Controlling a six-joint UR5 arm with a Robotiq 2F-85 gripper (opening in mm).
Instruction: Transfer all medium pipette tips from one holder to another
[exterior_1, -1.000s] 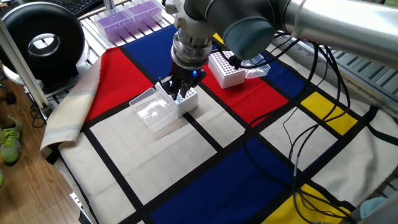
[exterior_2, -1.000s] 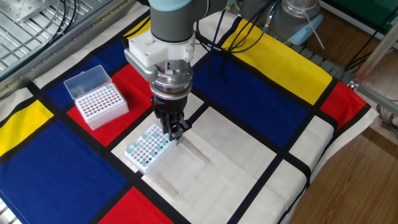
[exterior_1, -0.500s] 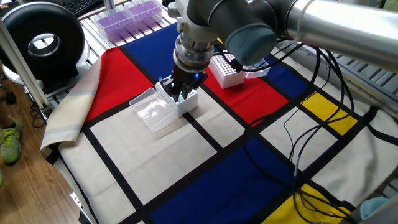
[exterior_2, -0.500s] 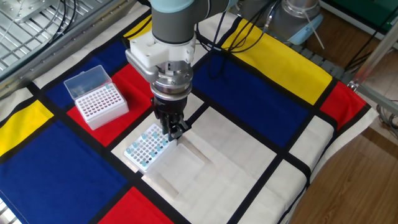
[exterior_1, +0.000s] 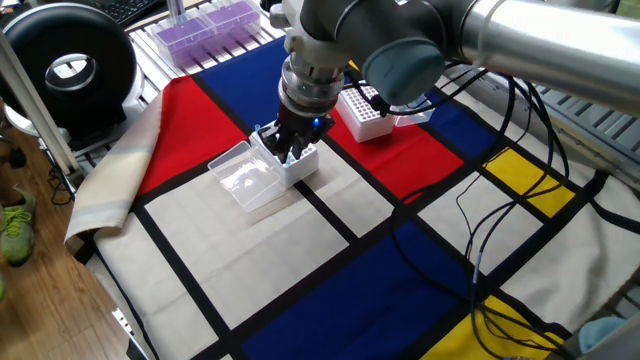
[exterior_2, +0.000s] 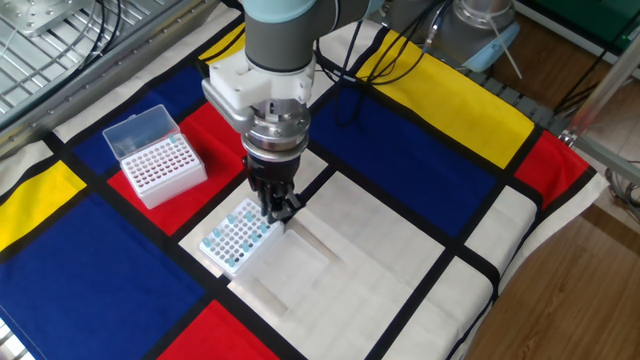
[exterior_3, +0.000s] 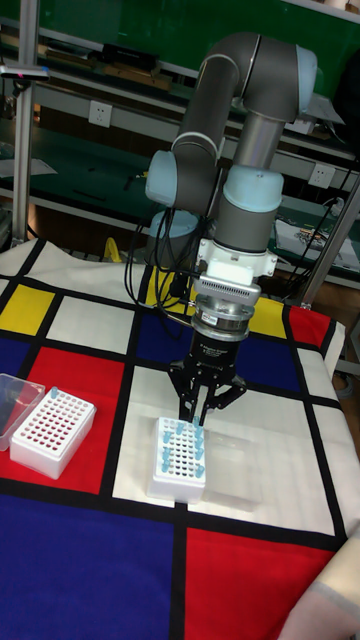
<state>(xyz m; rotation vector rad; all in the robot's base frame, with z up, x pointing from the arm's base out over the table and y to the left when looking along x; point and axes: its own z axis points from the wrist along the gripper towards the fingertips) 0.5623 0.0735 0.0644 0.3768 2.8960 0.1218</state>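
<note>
Hovering pincer (exterior_3: 201, 420) nearly closed over tips (exterior_3: 183, 455)

Two fixed views look steeply down from opposite sides of the gripper (exterior_1: 288, 150) (each at middling range), the tall view faces it at a downward slant, all sharing the rack (exterior_3: 178, 457) beneath it.

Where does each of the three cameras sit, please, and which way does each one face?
One fixed view: high at one side, looking down on the near rack and gripper; arm fills the top.
The other fixed view: high at the opposite side; wrist above the near rack, far rack to the left.
Tall fixed view: above the table edge, slanting down, facing the whole arm; gripper over the near rack.
All three share both racks.
</note>
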